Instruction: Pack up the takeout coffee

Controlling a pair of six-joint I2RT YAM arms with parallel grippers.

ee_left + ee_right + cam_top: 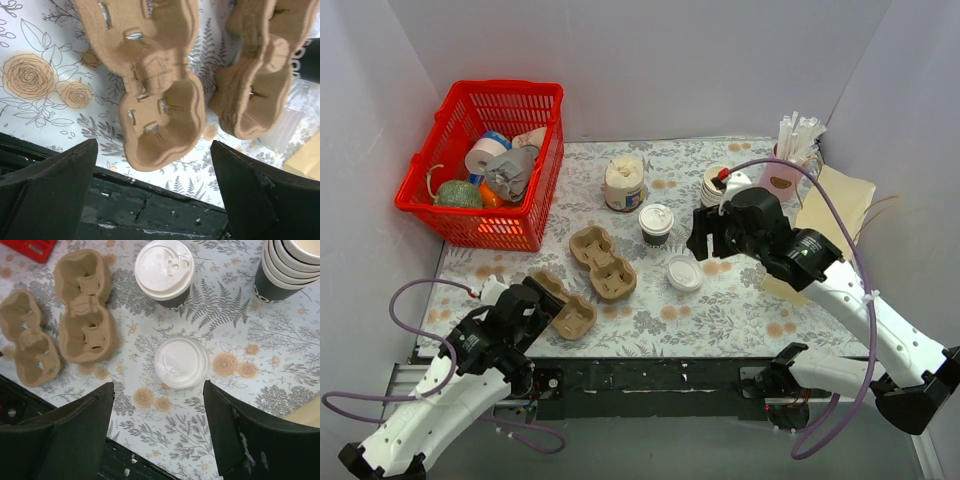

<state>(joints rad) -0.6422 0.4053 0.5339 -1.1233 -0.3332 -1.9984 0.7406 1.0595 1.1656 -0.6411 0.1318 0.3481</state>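
Looking down on a table under a white cloth printed with flowers [720, 310], with two robot arms reaching in from the near edge

At the far left corner stands a red plastic basket [485, 160] holding tape rolls and other odds and ends. Near the front left, the left gripper [154, 150] has its two dark fingers spread wide with nothing held. Its wrist camera shows the near end of a brown moulded-pulp two-cup carrier [572, 312] lying in the gap between them; whether the fingers touch it cannot be told. Both wells of that carrier show no cup. A second carrier [603, 262] of the same kind lies just beyond it, toward the middle of the table.

Farther back, near the centre, stands a cream-coloured jar [624, 183] with a blue and white label. Just in front of the jar and right of the second carrier stands the takeout coffee [656, 224], a small upright paper cup with a dark side and a flat round white lid. It sits on the cloth, apart from both grippers and outside the carriers.

A loose white lid [684, 272] lies flat on the cloth, in front of the coffee and slightly right. A stack of lidless paper cups [715, 185] stands behind the right arm.

The right gripper [159, 385] is also spread wide and holds nothing, poised over the loose lid. At the far right are a pink holder [788, 165] of white sticks and a tan paper bag [838, 200]
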